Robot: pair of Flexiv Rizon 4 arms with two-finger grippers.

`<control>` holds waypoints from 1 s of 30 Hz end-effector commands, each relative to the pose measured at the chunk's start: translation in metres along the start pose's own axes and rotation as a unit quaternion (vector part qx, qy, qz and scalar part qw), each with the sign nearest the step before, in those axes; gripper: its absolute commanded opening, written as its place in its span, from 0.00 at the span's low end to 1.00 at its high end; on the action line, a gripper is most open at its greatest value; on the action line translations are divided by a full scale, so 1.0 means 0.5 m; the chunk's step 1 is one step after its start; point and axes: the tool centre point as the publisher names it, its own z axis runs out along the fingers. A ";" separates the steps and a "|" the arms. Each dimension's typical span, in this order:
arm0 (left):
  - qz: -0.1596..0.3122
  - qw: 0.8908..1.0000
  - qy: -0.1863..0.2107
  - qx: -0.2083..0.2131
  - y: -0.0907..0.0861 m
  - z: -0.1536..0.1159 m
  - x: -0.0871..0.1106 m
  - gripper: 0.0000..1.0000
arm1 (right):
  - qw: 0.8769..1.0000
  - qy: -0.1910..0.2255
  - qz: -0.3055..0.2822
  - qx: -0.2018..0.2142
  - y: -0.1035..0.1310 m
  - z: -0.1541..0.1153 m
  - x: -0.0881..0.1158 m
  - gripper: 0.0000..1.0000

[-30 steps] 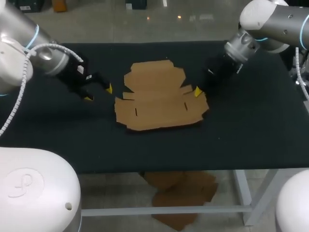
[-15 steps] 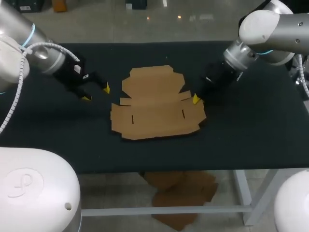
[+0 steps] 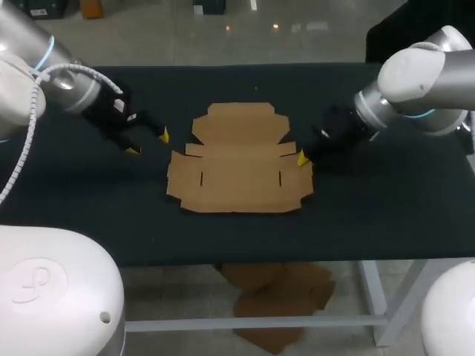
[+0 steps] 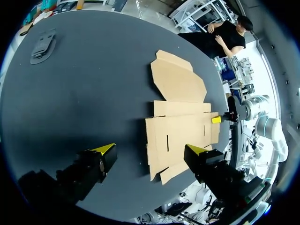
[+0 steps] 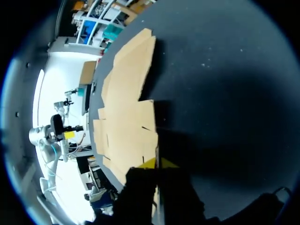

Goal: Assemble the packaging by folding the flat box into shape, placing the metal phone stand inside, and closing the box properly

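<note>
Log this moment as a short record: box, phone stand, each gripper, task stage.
box: flat box lying unfolded, mid table
stand: likely the phone stand, grey, on the table apart from the box
left: left gripper open, by the box's left edge
right: right gripper tips together at the box's right edge, apparently pinching it
stage: folding not yet begun, stand not in the box
</note>
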 end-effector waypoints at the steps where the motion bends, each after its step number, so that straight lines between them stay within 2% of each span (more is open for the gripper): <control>1: 0.000 1.000 -0.001 -0.005 -0.007 0.001 0.000 1.00 | 1.000 0.013 -0.004 -0.024 -0.011 -0.006 -0.008 0.00; 14: 0.002 1.000 0.000 -0.007 -0.007 0.005 0.009 1.00 | 0.998 0.050 -0.032 0.027 -0.013 -0.022 -0.003 0.00; 30: 0.001 1.000 -0.001 -0.007 -0.002 0.007 0.014 1.00 | 0.998 0.044 -0.038 0.036 -0.027 -0.012 -0.005 0.00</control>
